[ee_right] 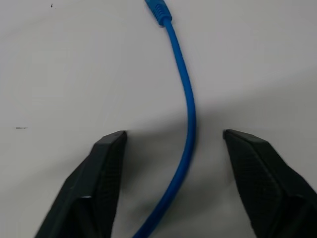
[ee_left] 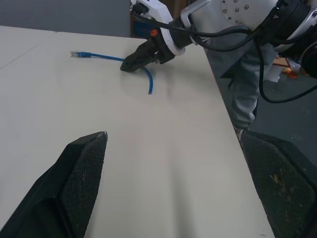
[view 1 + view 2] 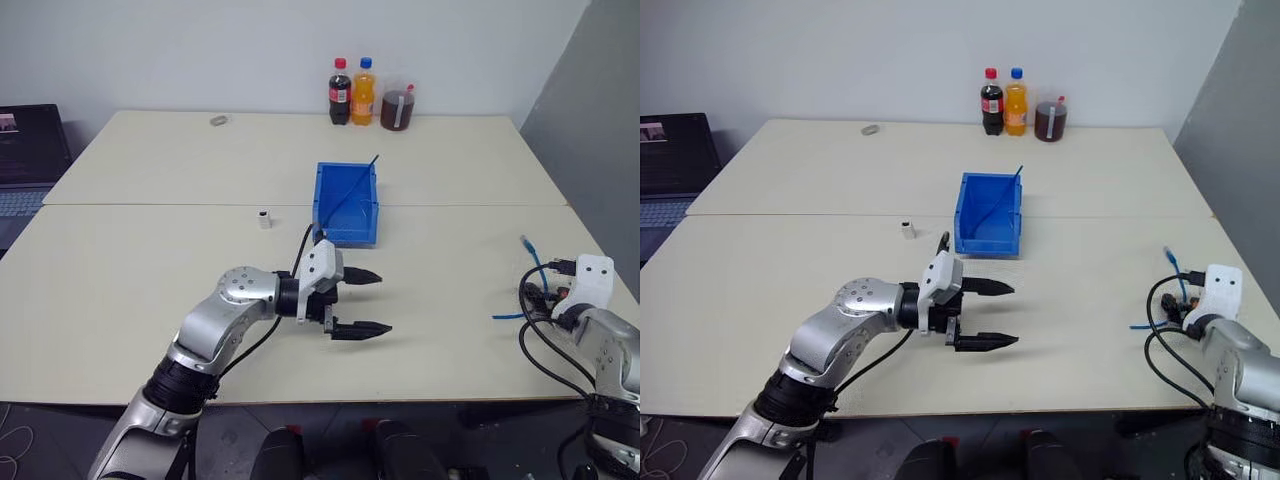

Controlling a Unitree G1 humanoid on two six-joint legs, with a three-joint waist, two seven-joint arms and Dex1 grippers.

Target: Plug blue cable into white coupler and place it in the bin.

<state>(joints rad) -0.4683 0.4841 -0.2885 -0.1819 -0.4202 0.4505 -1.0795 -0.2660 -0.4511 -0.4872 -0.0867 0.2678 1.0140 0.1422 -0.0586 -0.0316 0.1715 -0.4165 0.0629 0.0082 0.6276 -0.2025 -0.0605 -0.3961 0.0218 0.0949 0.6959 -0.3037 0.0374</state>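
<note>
The thin blue cable (image 1: 187, 106) lies bent on the smooth pale table (image 3: 150, 290), far to the right of the bin (image 3: 348, 205); the right wrist view shows it running between the two ridged black fingers of the right claw (image 1: 173, 144), which stand apart and do not touch it. The head views show the tiny white coupler (image 3: 265, 218) just left of the bright blue bin. The left claw (image 3: 361, 302) hangs wide apart in front of the bin.

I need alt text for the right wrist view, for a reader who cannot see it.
The blue cable lies on the pale table, running between the two black fingers of the right gripper, which stand apart on either side of it. Its plug end lies beyond the fingertips.
</note>
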